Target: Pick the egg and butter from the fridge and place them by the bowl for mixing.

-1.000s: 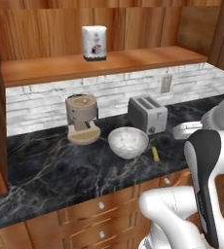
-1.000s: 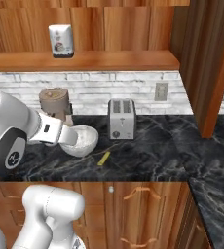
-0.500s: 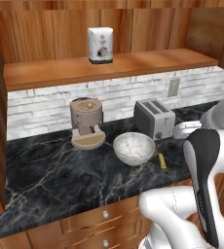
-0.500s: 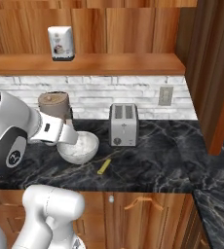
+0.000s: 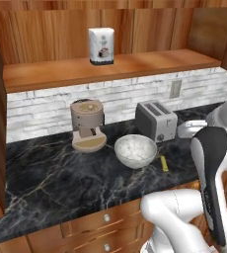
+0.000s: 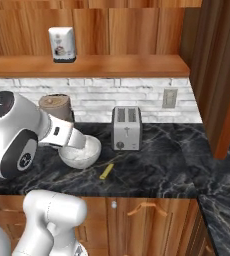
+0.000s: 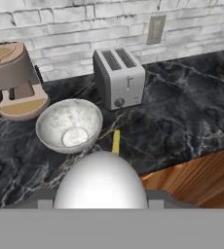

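Black marble table (image 5: 46,173) now sits differently in both base views than a second ago: the whole picture has shifted, so the cameras have moved, not the things. In the left base view the bowl (image 5: 135,150) has slid slightly further right of centre and lower; in the right base view the toaster (image 6: 126,128) stays close to the middle and the dark wooden post at the right edge has drawn nearer.

The white egg (image 7: 100,181) swells up at the bottom centre of the hand view, held between the fingers, whose tips are hidden behind it. The butter (image 7: 116,142) lies flat on the table just right of the bowl (image 7: 69,125), apart from it, in front of the toaster (image 7: 119,77). In the right base view the butter (image 6: 106,171) is at centre, below and right of the bowl (image 6: 82,153), which the white arm partly covers.

A brown coffee machine (image 5: 87,125) stands left of the bowl. On the wooden shelf (image 5: 150,64) stands a white packet (image 5: 101,46) with a dark picture; its print is too small to read. A wall socket (image 7: 156,29) is set in the pale brick wall behind the toaster.
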You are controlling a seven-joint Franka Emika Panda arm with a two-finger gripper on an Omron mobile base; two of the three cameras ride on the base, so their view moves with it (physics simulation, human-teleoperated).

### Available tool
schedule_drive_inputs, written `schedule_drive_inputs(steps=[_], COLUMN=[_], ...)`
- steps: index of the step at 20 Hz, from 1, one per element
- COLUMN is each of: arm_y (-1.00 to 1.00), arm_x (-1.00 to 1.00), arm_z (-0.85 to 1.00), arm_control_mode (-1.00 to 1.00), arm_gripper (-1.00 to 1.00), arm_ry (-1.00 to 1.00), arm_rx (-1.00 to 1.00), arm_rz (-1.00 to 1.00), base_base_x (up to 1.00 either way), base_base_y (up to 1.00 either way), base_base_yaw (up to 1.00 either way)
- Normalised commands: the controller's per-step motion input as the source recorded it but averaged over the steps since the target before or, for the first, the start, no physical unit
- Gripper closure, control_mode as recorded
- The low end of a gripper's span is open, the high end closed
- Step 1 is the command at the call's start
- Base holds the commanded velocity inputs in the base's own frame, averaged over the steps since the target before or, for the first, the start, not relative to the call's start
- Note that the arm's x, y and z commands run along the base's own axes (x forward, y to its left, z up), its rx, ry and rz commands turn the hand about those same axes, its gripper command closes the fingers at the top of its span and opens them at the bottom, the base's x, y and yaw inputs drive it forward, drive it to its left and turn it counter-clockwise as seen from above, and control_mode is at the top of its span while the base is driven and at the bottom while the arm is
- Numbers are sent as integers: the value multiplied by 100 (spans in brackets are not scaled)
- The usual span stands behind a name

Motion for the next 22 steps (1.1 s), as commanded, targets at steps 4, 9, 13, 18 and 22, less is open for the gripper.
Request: schedule_drive_inputs(steps=[4,9,13,18,22], arm_y=[-53,-37,-22,-8,1], arm_x=[30,16,27,58,80], arm_z=[-11,-37,-45,-42,-27], arm_control_mode=[-100,-100,-100,-100,-100], arm_gripper=[100,100,100,100,100], arm_ry=[3,11,16,9,2], arm_rx=[31,6,-13,-4,10], arm_rz=[0,-4,-17,-9,0], base_base_x=[0,0,0,0,0], base_base_y=[0,0,0,0,0], base_base_yaw=[0,0,0,0,0])
